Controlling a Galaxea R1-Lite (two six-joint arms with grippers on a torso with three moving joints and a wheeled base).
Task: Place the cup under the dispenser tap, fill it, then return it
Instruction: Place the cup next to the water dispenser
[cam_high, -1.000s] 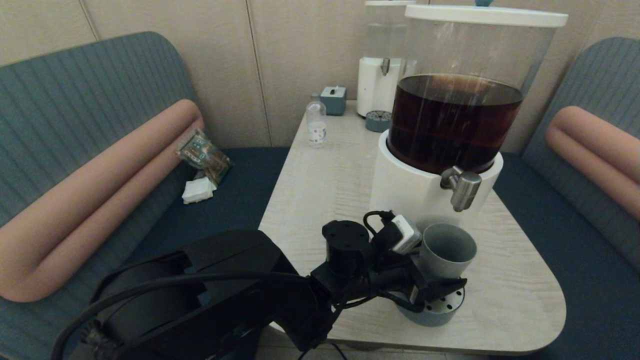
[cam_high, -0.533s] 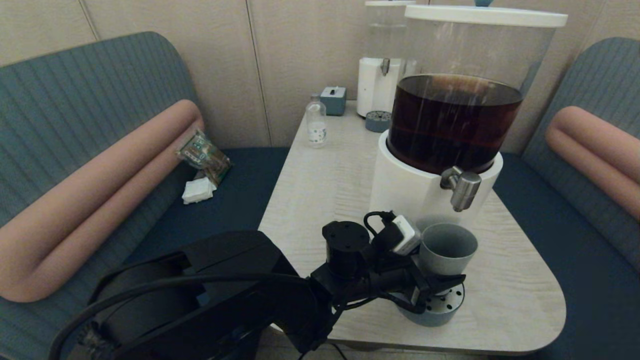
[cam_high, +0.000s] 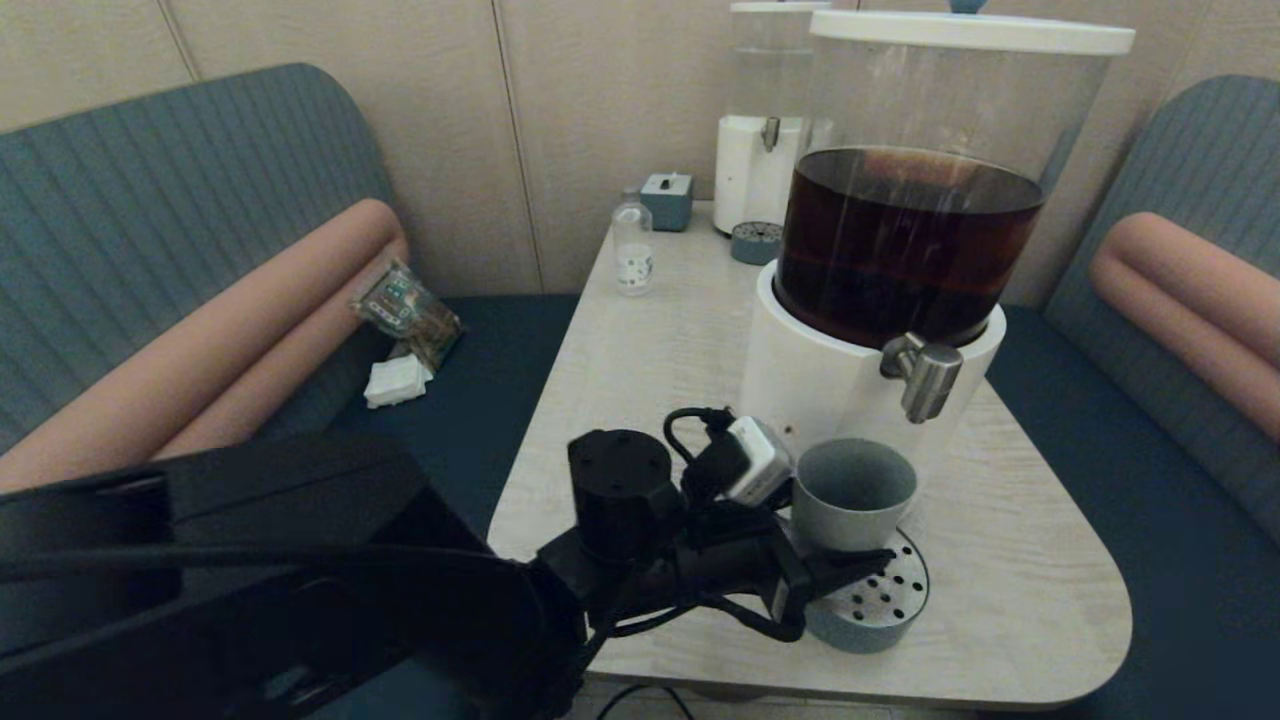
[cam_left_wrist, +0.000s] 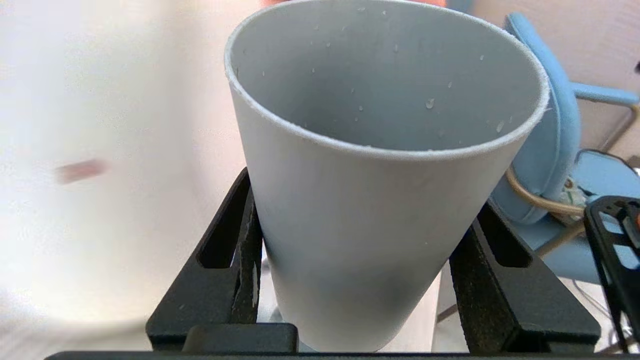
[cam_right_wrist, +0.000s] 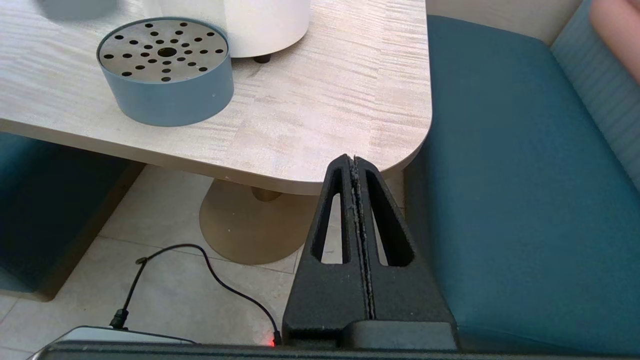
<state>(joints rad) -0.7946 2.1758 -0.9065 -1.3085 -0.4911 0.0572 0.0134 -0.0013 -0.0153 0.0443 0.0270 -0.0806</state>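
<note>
Desk (cam_high: 650, 370) surface is pale wood-grain laminate with rounded corners, set between two teal upholstered benches with pink bolsters; beige wall panels close the top of the head frame. On the desk I log a large dispenser (cam_high: 880, 300) with a white base and dark brown liquid at right of centre, a smaller white dispenser (cam_high: 755, 170) behind it, a small clear bottle (cam_high: 632, 245) and a small blue-grey box (cam_high: 667, 200) near the back edge.

Edges and room: the drip tray (cam_high: 880, 600) stands close to the near edge of the desk, lower centre of the head frame. Bare desk lies to the left of the large dispenser and to the right of the tray. In the right wrist frame the desk's rounded corner, its pedestal foot and a floor cable (cam_right_wrist: 200, 270) show.

I hold the cup (cam_high: 850, 495) in the left gripper (cam_high: 835, 560), jaws pinching its lower wall from both sides. The cup is upright, long axis vertical, mouth up, above the left part of the tray and down-left of the dispenser tap (cam_high: 925, 375), not beneath the nozzle. Droplets cling to its inner wall (cam_left_wrist: 390, 80).

Right gripper (cam_right_wrist: 356, 165) is parked low beside the desk's near corner, jaws pressed together.
</note>
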